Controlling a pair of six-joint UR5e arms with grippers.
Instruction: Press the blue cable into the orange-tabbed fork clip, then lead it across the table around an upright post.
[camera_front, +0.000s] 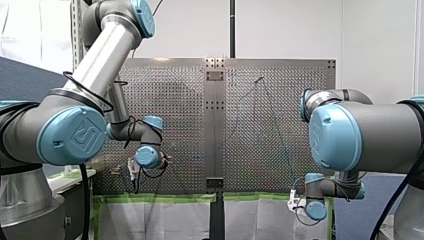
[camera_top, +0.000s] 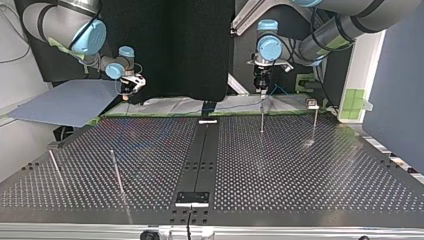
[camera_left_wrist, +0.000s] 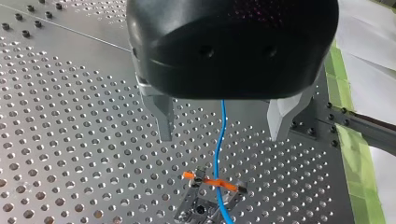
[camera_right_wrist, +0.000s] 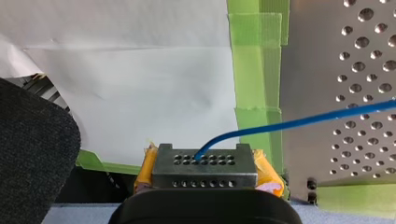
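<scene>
Perforated metal table fills the top view's lower half, with green tape and white sheeting along its far edge. A blue joint cap at the front view's lower left bears an emblem, not readable as letters. My left gripper is spread wide, gripping nothing. The blue cable runs between its fingers over the orange-tabbed fork clip ahead. My right gripper is closed on a perforated block at the cable's end, its yellow pads flanking the block.

The cable runs between the fingers of my left end effector and crosses the fork clip ahead of it.
</scene>
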